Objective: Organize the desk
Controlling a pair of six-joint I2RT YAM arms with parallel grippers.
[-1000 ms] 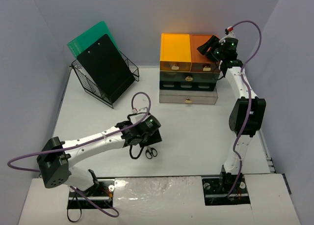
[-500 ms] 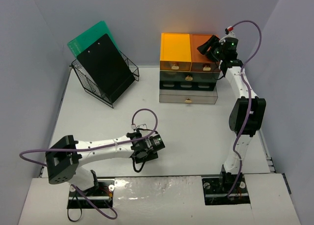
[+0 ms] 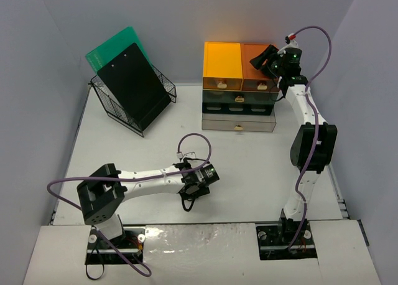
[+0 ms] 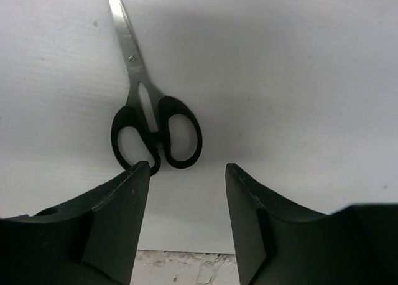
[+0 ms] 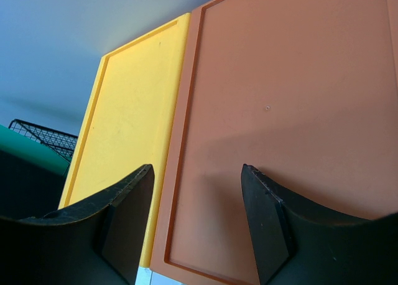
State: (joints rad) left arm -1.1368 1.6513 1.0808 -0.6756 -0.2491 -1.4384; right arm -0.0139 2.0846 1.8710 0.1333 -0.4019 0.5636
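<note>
The desk (image 3: 249, 167) is the wide white tabletop that fills the middle of the overhead view, running from the arm bases at the near edge to the back wall. Near its front, a pair of black-handled scissors (image 4: 130, 56) lies flat on it, blades closed and pointing away from the left wrist camera, handle loops towards it.

We see the left gripper (image 4: 186, 167) low over the desk just in front of those loops. Its jaws stand about half open and have hold of nothing. The left fingertip overlaps the edge of one loop in the wrist view, and we cannot tell whether they touch.

At the back of the desk stands a drawer unit (image 3: 238, 104), with a yellow lid (image 5: 124, 117) and an orange lid (image 5: 292, 104) side by side on top. The right gripper (image 5: 196, 170) hangs over the orange lid near the seam between the two, jaws likewise about half open and gripping nothing.

In the far left corner a black wire basket (image 3: 163, 86) leans back, holding a black clipboard (image 3: 132, 86) and, behind it, a green board (image 3: 115, 45).
</note>
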